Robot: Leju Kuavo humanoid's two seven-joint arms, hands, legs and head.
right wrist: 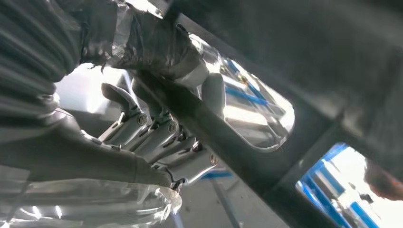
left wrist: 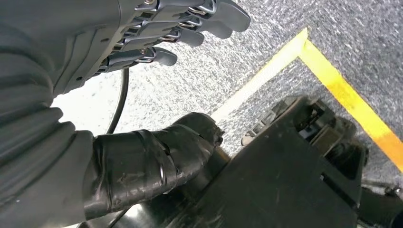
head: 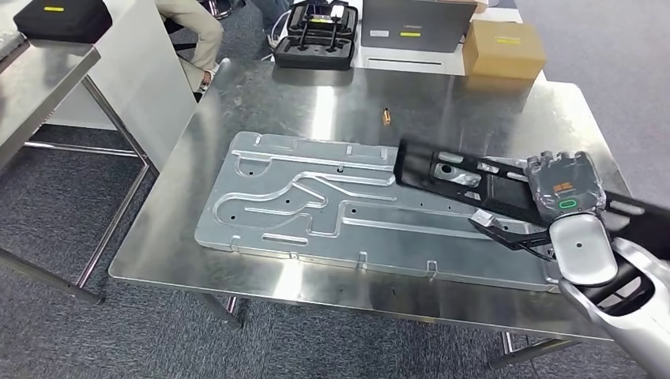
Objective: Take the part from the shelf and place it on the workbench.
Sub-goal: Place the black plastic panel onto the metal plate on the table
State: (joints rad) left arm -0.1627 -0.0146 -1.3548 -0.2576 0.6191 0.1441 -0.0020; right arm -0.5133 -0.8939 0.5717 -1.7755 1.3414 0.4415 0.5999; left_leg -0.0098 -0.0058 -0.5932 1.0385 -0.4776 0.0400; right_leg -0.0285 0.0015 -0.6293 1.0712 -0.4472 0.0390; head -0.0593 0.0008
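Right hand (head: 566, 193) covers middle of black part (head: 462, 175); part's far end cut off at head view's right edge. Part hides strip of grey plate (head: 300, 197) beneath. Small orange item (head: 386, 116) on worktop (head: 316, 95) too small to identify. Seated person (head: 193, 31) cut off at top edge. Right wrist view: part (right wrist: 294, 71) blurred, fingers (right wrist: 157, 137) partly hidden behind it.

no legible text except LENOVO on the grey lid; yellow labels on the black case (head: 63, 17), the cardboard box (head: 503, 49) and the grey lid (head: 417, 24), too small to read; orange marking on the right hand (head: 565, 189), unreadable
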